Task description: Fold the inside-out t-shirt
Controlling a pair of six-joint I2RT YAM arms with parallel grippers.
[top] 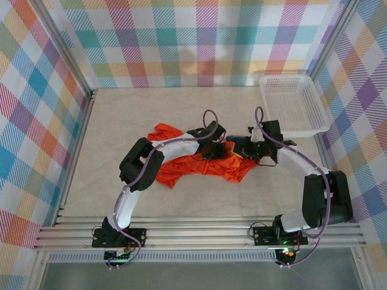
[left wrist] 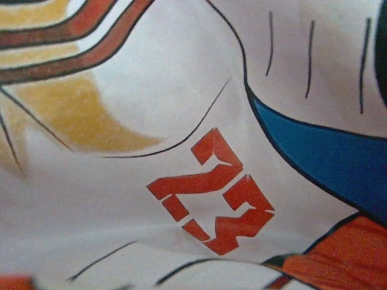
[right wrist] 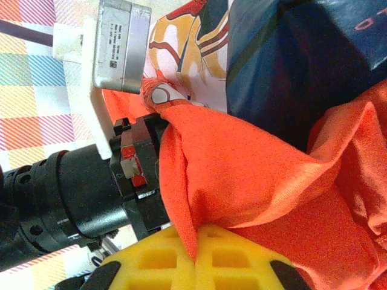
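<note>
The pale worktop (top: pixel 110 190) is walled in by checked cloth panels (top: pixel 36 121). The orange-red t-shirt (top: pixel 227 169) lies crumpled near its middle, spread between the two arms, with one lobe poking out toward the far left. A white mesh basket (top: pixel 284 77) sits at the far right corner, well apart from the shirt. The left arm (top: pixel 139 163) curves in from the near left and the right arm (top: pixel 314 181) from the near right, and they meet over the cloth. The left end effector (top: pixel 211 148) is closed, with a bunch of shirt fabric gathered at its tip in the right wrist view. The right end effector (right wrist: pixel 195 241) has its yellow fingers (right wrist: pixel 151 266) together, clamped on an orange fold that runs down between them. The left wrist view sits close over the shirt's print (left wrist: pixel 181 109), white with yellow, blue and red areas and red angular digits (left wrist: pixel 211 193).
</note>
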